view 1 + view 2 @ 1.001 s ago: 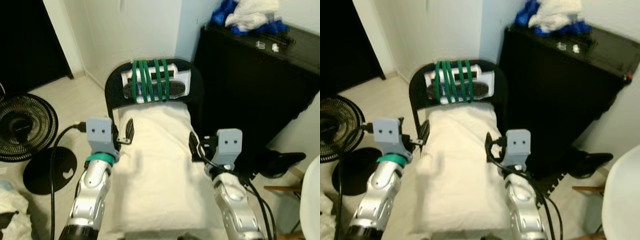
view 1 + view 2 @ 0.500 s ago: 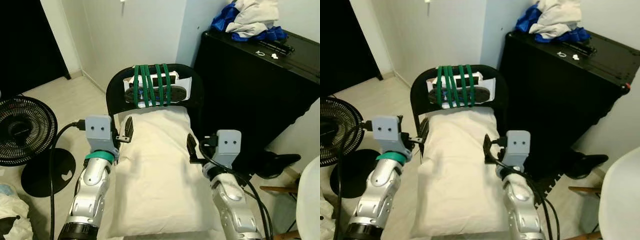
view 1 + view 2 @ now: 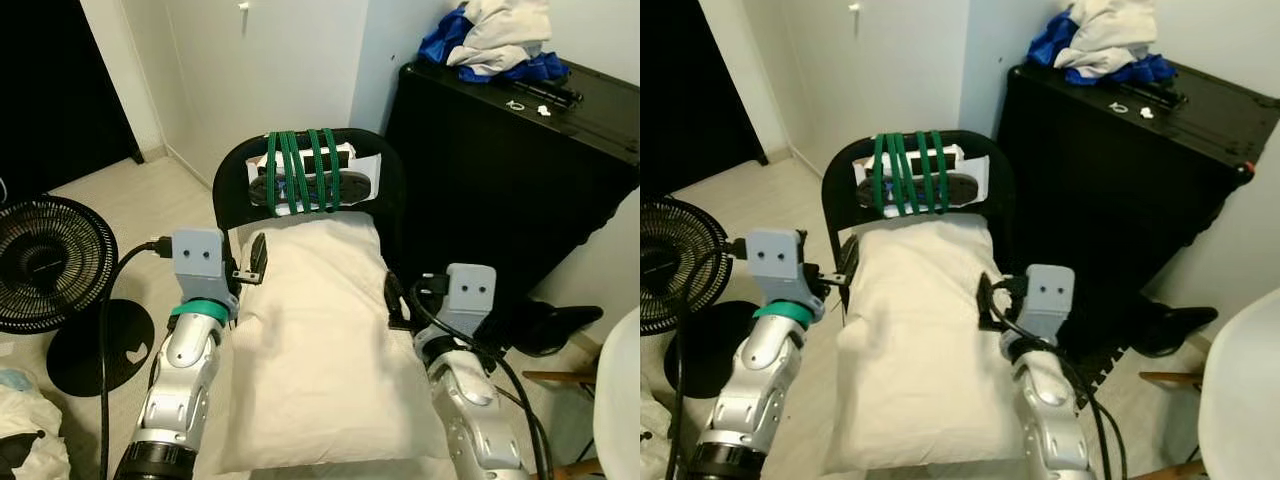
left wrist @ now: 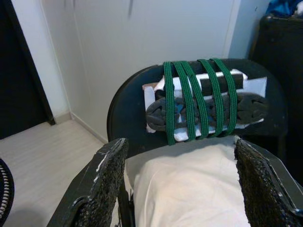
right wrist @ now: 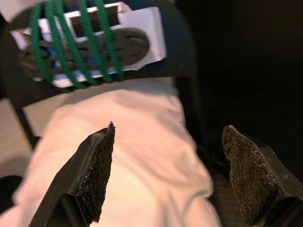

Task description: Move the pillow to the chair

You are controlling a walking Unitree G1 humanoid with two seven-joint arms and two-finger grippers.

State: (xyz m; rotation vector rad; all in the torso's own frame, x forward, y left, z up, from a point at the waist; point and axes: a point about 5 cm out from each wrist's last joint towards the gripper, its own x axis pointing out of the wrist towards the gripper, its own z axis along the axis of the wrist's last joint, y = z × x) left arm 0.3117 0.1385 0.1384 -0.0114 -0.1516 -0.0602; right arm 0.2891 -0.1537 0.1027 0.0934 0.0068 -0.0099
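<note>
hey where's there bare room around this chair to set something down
Bare floor lies between the fan and the chair. The cabinet top is free nearer the front edge, crowded by clothes at the back. The pillow covers the seat, with the left hand and right hand flanking it.

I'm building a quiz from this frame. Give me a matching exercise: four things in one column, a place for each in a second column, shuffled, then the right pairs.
Things
1. pillow
2. green straps
3. pile of clothes
4. fan

Places
A. on top of the black cabinet
B. on the floor to the robot's left
C. wrapped around the backrest of the chair
D. lying on the chair seat, between the left tool and the right tool

Pairs: 1-D, 2-C, 3-A, 4-B
</note>
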